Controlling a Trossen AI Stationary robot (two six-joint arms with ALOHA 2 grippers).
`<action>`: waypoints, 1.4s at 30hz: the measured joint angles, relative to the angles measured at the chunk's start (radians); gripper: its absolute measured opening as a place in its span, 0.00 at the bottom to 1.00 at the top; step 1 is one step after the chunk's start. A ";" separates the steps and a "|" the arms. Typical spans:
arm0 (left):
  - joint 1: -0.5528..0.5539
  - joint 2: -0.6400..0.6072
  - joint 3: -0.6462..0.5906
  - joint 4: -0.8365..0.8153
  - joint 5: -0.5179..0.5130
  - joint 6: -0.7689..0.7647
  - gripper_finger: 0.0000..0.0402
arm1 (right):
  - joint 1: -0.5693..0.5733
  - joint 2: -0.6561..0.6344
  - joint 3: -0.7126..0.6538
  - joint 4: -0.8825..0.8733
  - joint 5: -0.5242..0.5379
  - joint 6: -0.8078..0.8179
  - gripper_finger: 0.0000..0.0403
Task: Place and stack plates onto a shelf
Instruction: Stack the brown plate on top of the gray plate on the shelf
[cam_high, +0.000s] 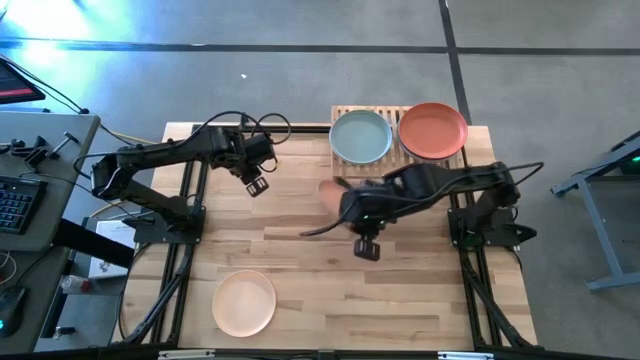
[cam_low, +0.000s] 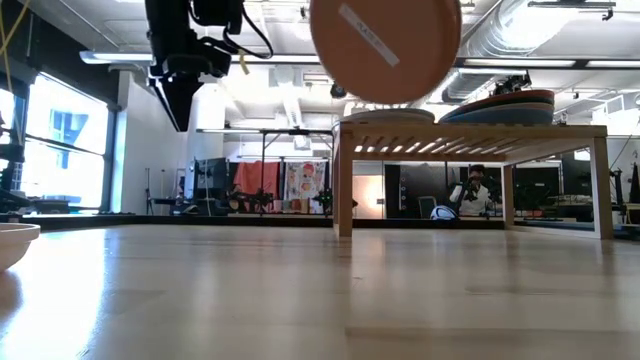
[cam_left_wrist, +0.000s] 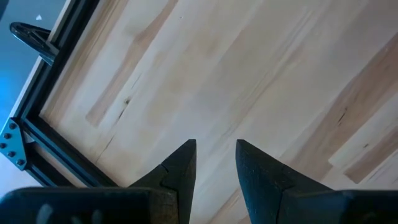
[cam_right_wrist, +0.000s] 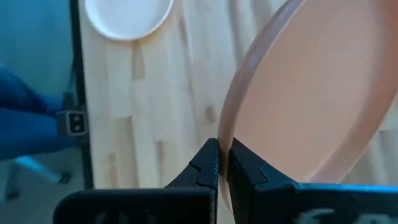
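My right gripper (cam_right_wrist: 224, 152) is shut on a tan-pink plate (cam_right_wrist: 311, 93) and holds it high over the table's middle, just in front of the shelf (cam_high: 400, 150). In the low view the plate (cam_low: 385, 45) shows its underside with a sticker. On the low slatted shelf (cam_low: 470, 135) lie a pale sage plate (cam_high: 360, 137) and an orange-red plate (cam_high: 432, 130), side by side. A peach plate (cam_high: 245, 302) rests flat on the table near the front left. My left gripper (cam_left_wrist: 214, 149) hangs open above bare wood at the far left (cam_high: 255, 185). My right gripper pinches the plate's rim (cam_right_wrist: 225, 134) between its two fingers, which point steeply down. The plate hangs below the fingers, lifted clear of the table. It stands nearly on edge, with its underside toward the table's near edge.
Bare tabletop (cam_high: 300, 250) lies between the peach plate and the shelf. The black table frame (cam_left_wrist: 37, 134) runs along the left edge. Beyond the table are a desk with a keyboard (cam_high: 15, 200) and, in the low view, a person (cam_low: 475, 190) seen under the shelf.
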 joint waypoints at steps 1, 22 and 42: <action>0.002 0.000 0.000 0.004 0.000 0.000 0.25 | -0.003 -0.012 0.000 0.000 0.022 -0.004 0.00; 0.024 0.000 0.000 0.014 0.053 0.000 0.25 | -0.183 -0.092 0.000 -0.035 0.447 -0.537 0.00; 0.024 0.000 0.000 0.060 0.053 -0.001 0.25 | -0.383 0.029 -0.005 -0.124 0.381 -0.699 0.00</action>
